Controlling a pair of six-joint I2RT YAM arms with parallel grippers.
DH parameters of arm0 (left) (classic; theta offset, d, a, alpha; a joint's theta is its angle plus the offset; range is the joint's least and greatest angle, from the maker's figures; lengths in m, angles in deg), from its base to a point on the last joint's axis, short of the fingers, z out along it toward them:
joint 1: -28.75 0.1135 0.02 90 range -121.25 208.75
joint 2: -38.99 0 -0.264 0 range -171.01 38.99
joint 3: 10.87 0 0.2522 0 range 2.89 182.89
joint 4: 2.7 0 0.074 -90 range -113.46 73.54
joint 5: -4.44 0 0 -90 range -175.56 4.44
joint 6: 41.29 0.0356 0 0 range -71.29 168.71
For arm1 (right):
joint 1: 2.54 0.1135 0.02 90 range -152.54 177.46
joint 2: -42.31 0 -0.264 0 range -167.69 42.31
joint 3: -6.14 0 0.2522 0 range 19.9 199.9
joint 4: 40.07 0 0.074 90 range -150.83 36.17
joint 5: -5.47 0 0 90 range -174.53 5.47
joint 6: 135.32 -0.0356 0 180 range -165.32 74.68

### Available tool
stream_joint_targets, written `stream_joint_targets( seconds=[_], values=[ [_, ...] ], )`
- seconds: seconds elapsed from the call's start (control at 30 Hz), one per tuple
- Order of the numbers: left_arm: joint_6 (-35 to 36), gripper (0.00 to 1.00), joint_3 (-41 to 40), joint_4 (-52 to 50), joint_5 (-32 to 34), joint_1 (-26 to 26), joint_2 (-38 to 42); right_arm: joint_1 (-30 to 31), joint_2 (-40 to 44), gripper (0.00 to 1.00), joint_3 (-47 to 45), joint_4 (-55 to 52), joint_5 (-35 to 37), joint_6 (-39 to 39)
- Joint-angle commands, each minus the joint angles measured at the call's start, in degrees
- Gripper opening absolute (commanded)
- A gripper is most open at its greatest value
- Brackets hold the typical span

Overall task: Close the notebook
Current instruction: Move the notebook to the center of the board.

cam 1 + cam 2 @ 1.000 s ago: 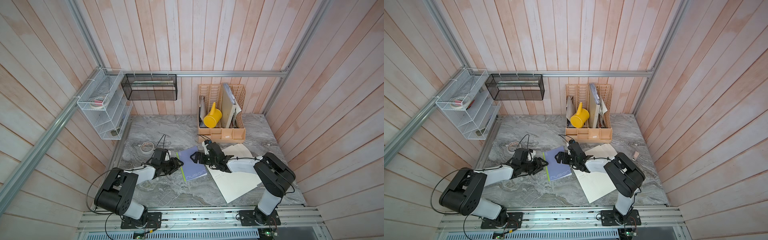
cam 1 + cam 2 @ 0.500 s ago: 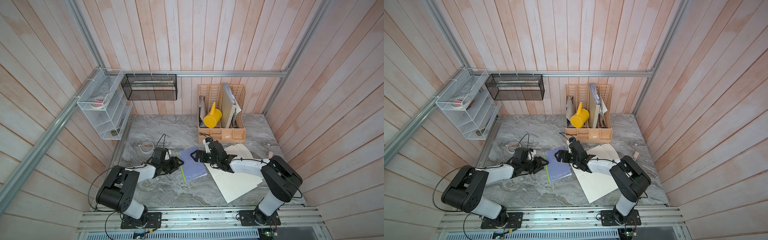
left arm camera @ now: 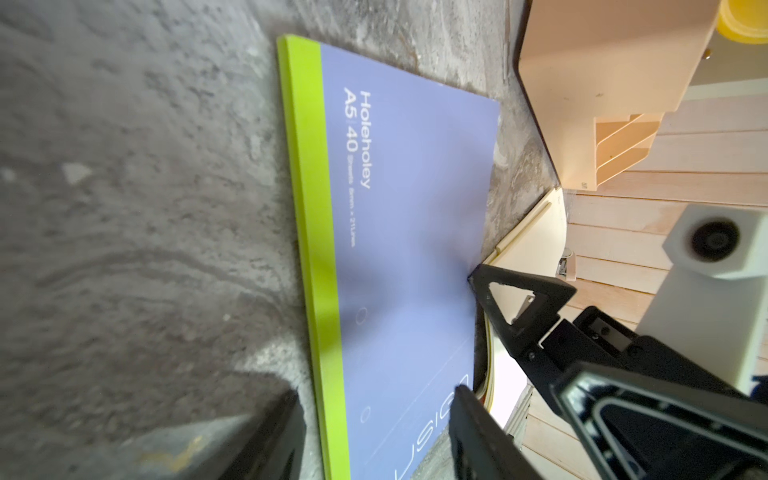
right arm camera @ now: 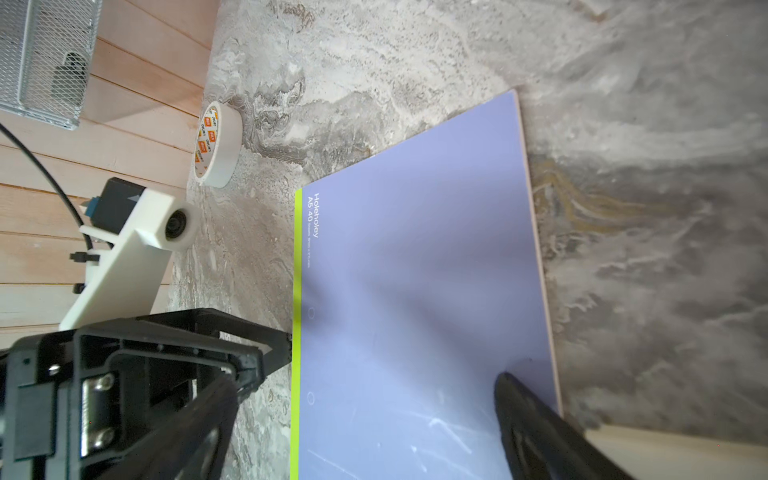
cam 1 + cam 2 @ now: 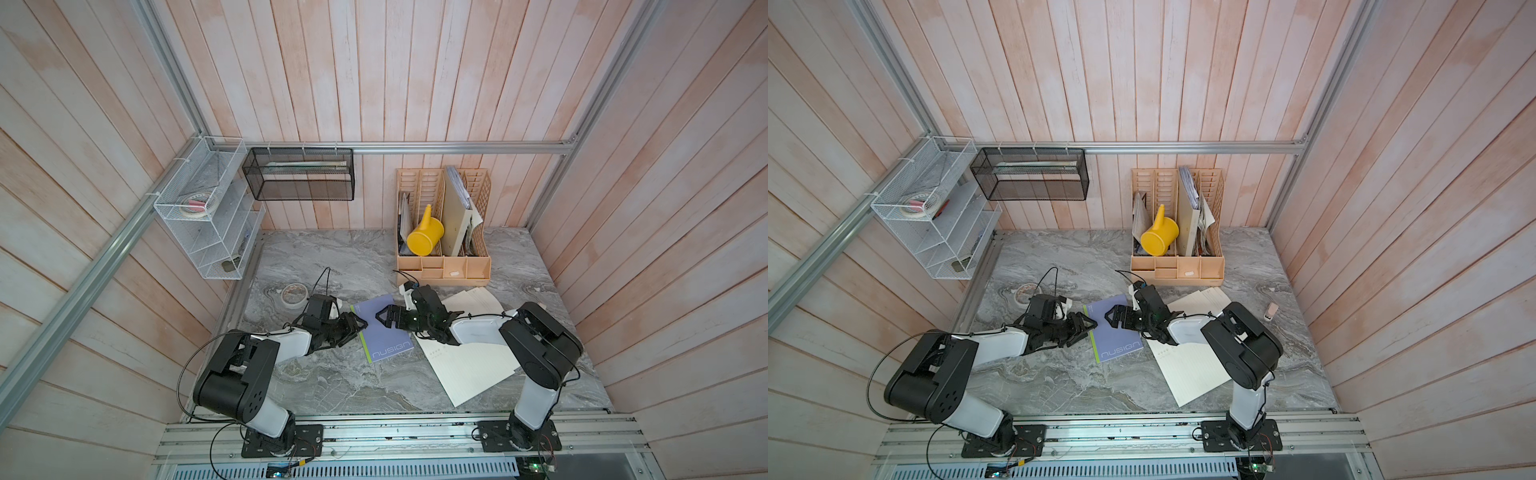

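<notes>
Nearest, left gripper (image 5: 359, 328): fingers apart, green spine edge between them. The notebook (image 5: 388, 343) lies flat on the table (image 5: 332, 374), purple cover facing up, looks closed. Beyond, right gripper (image 5: 384, 319): fingers apart, one tip on the cover's free edge. Next: lift both clear without dragging the cover.

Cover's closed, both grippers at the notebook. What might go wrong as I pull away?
The right gripper rests a fingertip at the free edge of the notebook; pulling away may catch the cover and flip it open.
The left gripper sits against the green spine; a nudge could slide the notebook.
The right arm overhangs loose sheets and might drag them.
</notes>
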Motion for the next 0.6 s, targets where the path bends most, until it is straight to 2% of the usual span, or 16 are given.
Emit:
stream_joint_targets(
  seconds=[0.0,0.17,0.4,0.57],
  values=[
    [0.1,0.59,-1.8,-3.2,0.7,1.0,-2.1,0.4,-2.3,0.98,-0.3,-5.1,0.1,-0.3],
    [-2.5,0.54,-3.7,0.7,-2.4,1.5,-2.9,0.4,-3.7,0.98,-1.4,-4.0,-0.9,-1.6],
    [-3.6,0.54,-4.6,1.4,0.0,1.4,-4.6,0.4,-4.5,0.98,-2.9,-1.5,-2.3,-3.3],
    [-4.0,0.54,-4.6,7.1,-1.5,0.7,-9.4,0.4,-5.0,0.98,-3.2,-0.1,-2.9,-3.9]
  ],
)
